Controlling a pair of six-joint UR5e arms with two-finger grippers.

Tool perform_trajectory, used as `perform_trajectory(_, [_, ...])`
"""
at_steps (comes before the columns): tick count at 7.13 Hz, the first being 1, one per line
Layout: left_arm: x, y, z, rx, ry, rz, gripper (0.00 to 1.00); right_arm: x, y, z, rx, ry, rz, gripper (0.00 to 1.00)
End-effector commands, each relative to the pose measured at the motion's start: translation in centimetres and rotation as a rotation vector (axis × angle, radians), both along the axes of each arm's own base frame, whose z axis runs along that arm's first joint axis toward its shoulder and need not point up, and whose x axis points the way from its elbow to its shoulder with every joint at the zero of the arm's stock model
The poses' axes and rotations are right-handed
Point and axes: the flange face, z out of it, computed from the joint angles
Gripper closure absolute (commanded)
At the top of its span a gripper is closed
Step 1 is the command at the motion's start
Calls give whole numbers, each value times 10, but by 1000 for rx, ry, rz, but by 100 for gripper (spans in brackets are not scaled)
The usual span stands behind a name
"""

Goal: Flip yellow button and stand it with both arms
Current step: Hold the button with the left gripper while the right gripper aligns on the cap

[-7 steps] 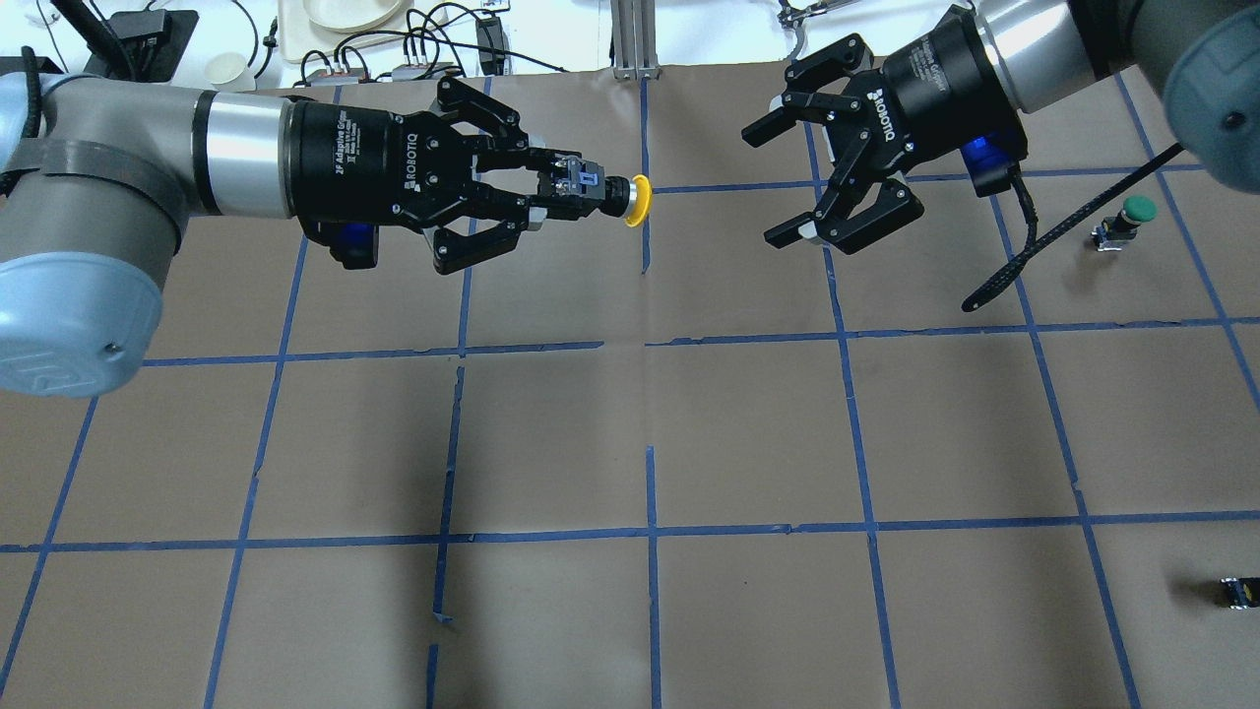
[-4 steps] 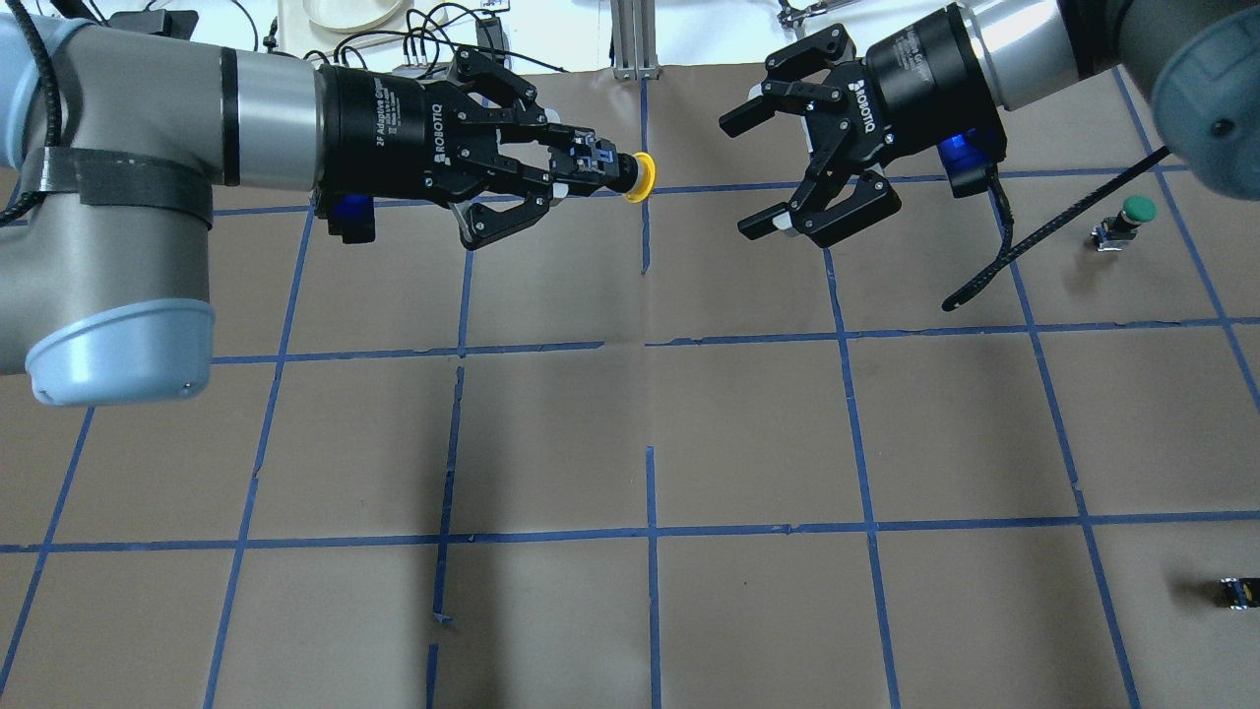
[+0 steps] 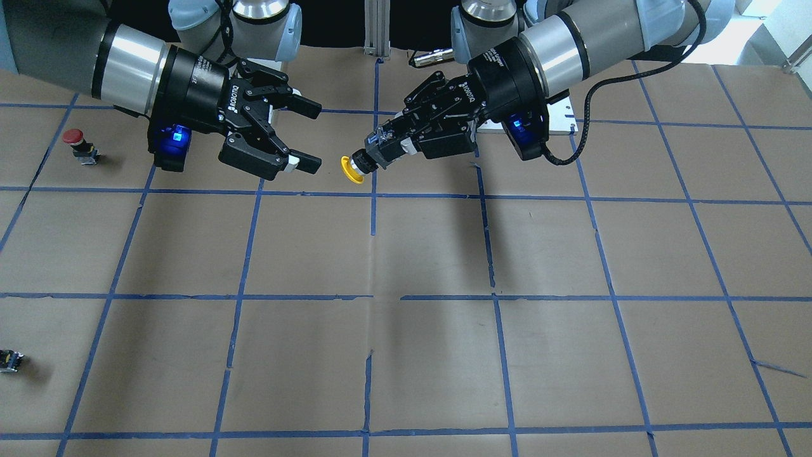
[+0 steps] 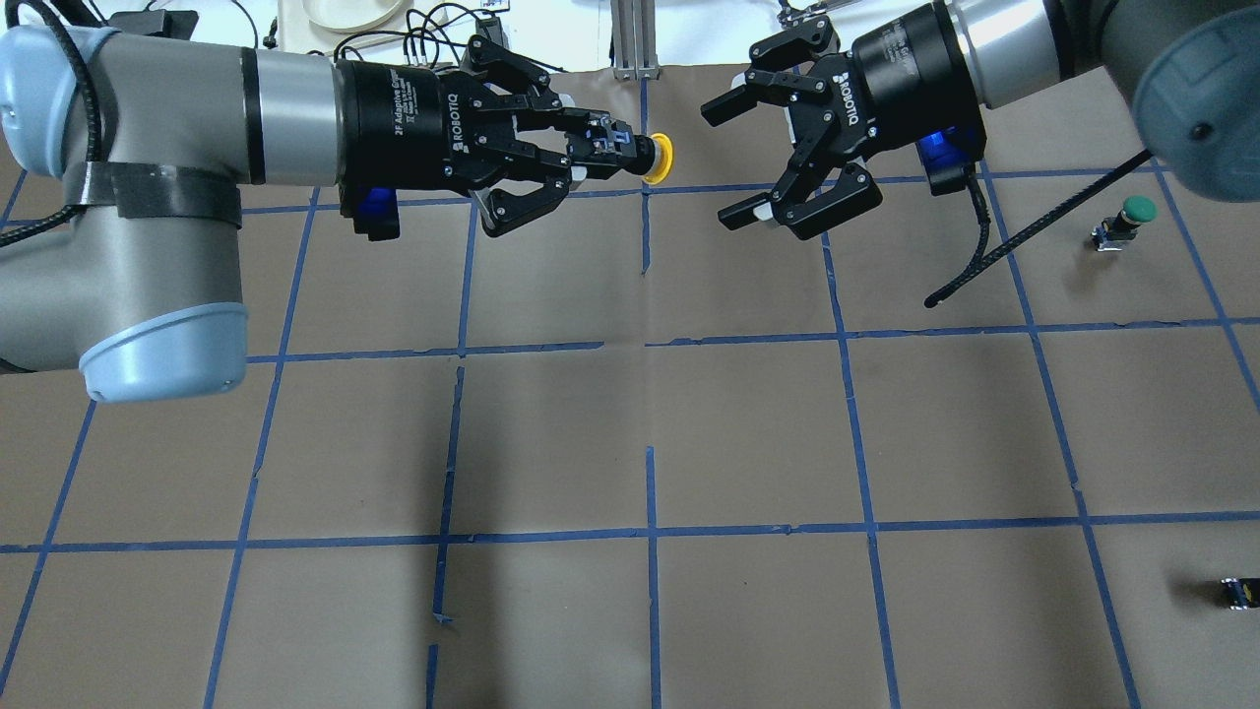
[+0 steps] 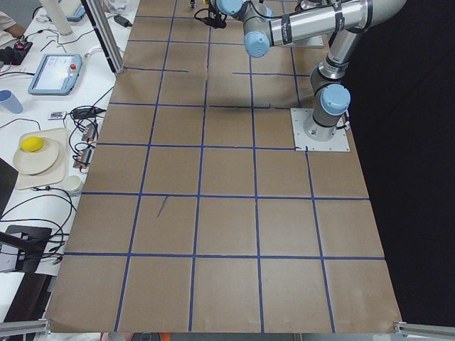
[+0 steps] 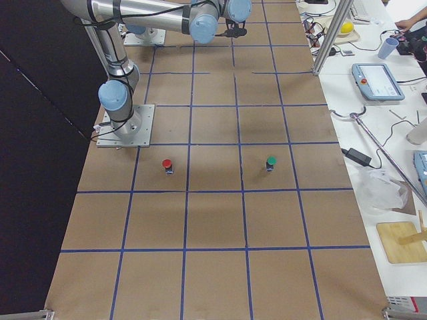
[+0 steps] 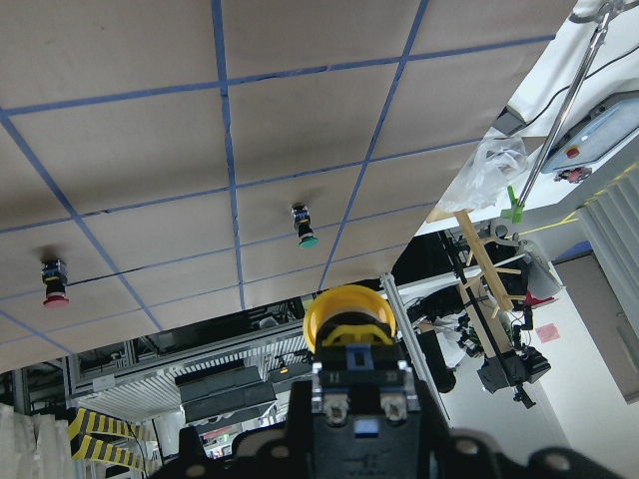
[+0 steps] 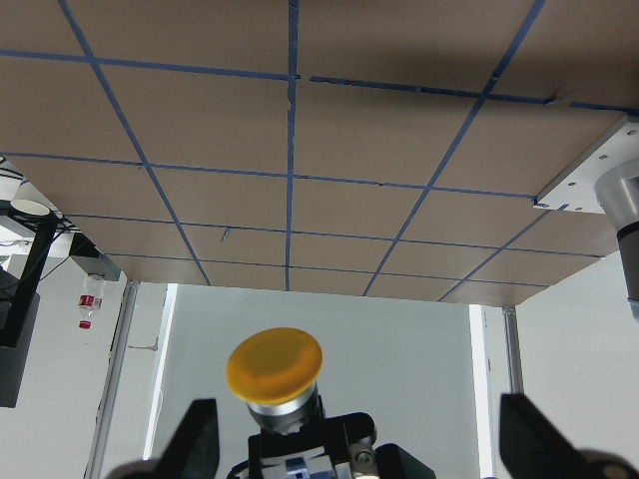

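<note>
Robotics lab. Left arm [image 5: 332, 106] bolted to plate [image 5: 334, 143] on table [image 5: 227, 227]; brown paper cover, blue tape grid [image 4: 652, 532]; aluminium post [image 4: 633, 39] at edge; side bench [image 6: 400, 133] with teach pendant [image 6: 377, 81], power adapter [image 6: 354, 156].

Bright, even light falls from overhead onto the matt brown table [image 4: 886, 433]. Soft grey shadows [image 4: 448, 423] streak its middle, edges blurred. Everything else looks sharp. In the right wrist view the yellow button [image 8: 275, 364] stands crisp against a washed-out pale wall [image 8: 399, 379].
</note>
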Motion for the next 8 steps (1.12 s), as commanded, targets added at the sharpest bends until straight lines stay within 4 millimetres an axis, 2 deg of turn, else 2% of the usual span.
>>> perform_trajectory(1, [7,-18,-29,66,103,-24,97,19,-3,-5,-16,-12,29,1])
perform_trajectory(2, [26,-24,-41,106,213,-17,96,22,-7,-11,-11,-13,32,1])
perform_trajectory(4, [56,-23,-67,157,268,39,96,22,-12,-20,1,-7,33,1])
perform_trajectory(6, [54,-19,-74,173,283,35,96,22,-15,-19,-13,-15,32,1])
perform_trajectory(8, [50,-16,-80,192,324,20,96,23,-25,-33,-10,-18,33,1])
